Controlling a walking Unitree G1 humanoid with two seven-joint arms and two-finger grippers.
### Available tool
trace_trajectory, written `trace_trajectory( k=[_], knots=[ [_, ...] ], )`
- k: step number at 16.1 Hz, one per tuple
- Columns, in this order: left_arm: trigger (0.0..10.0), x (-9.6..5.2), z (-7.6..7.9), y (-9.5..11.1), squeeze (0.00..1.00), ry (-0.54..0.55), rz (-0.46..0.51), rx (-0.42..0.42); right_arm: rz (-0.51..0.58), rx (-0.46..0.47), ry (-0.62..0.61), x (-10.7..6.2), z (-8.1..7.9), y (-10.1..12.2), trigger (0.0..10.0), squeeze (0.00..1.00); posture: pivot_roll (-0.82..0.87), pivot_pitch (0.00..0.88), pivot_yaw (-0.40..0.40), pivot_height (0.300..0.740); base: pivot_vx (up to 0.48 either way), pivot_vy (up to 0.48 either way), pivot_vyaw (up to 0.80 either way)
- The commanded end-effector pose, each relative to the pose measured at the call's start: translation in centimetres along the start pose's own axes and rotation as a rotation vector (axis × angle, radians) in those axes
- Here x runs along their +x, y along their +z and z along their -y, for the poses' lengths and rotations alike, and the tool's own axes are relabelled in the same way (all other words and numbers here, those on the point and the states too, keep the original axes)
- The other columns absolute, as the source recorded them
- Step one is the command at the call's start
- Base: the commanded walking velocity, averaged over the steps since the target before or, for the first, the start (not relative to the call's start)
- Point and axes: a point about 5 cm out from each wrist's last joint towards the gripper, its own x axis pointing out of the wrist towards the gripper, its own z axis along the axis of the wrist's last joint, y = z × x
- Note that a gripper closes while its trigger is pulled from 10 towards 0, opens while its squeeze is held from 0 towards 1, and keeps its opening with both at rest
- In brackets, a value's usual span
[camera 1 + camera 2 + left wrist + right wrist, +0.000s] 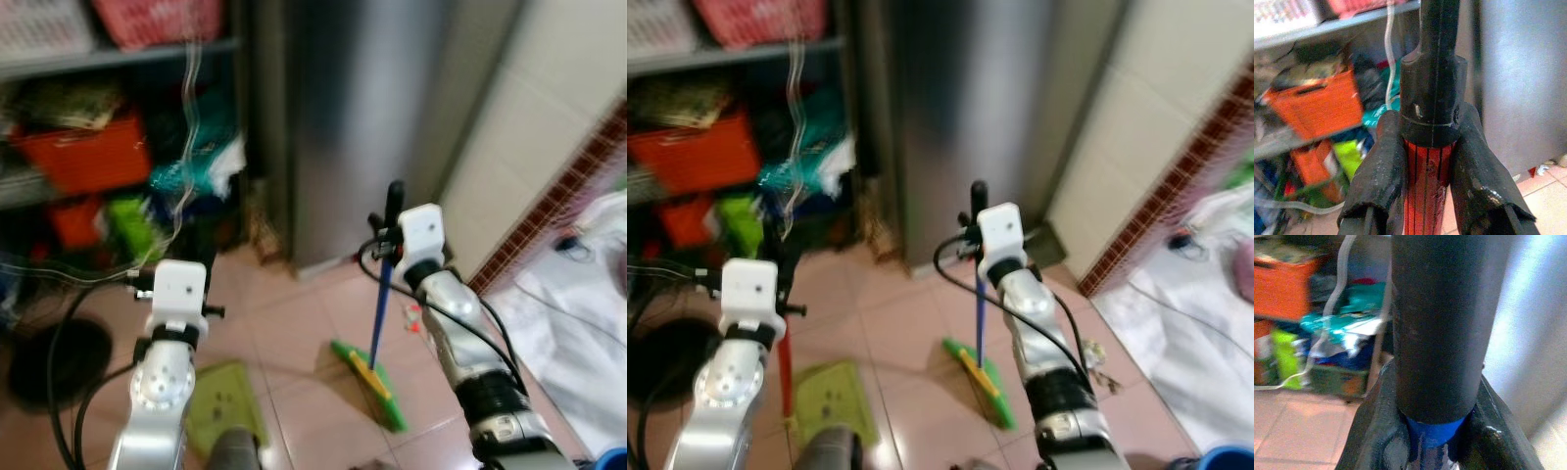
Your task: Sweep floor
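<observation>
A broom with a blue shaft (378,318) and a black grip stands upright, its green and yellow brush head (372,385) resting on the pink floor tiles. My right gripper (1437,396) is shut on the shaft just below the black grip, and it also shows from the head camera (390,245). A green dustpan (828,397) lies on the floor at the lower left with a red handle (784,367) rising from it. My left gripper (1431,132) is shut on that red handle under its black cap. Small scraps of litter (412,316) lie right of the broom.
A shelf (118,59) with orange crates (83,155) and bags stands at the back left, a steel cabinet (372,117) behind the broom. A tiled wall (549,127) runs along the right, with white sheeting (578,323) on the floor below it. Black cables (59,333) loop at the left.
</observation>
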Motion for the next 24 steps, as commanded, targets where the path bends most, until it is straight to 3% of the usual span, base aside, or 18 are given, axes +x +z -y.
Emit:
trace_trajectory(
  k=[1,19,24],
  knots=[
    [10.0,0.16,-0.14,0.98,0.0,0.011,0.046,0.01,0.05,0.008,0.004,0.35,-0.11,1.19,10.0,0.0,0.01,0.023,-0.076,0.74,0.0,0.0,0.79],
    [10.0,0.07,-0.08,0.93,0.0,-0.026,0.053,-0.001,0.028,0.058,-0.011,0.21,-0.24,0.8,10.0,0.0,0.01,0.029,-0.069,0.74,0.0,0.0,0.02],
    [10.0,0.24,-0.31,0.94,0.0,-0.046,0.048,-0.034,0.041,0.038,-0.056,0.4,0.17,1.05,10.0,0.0,0.02,0.027,-0.057,0.74,0.0,0.0,-0.8]
  ],
)
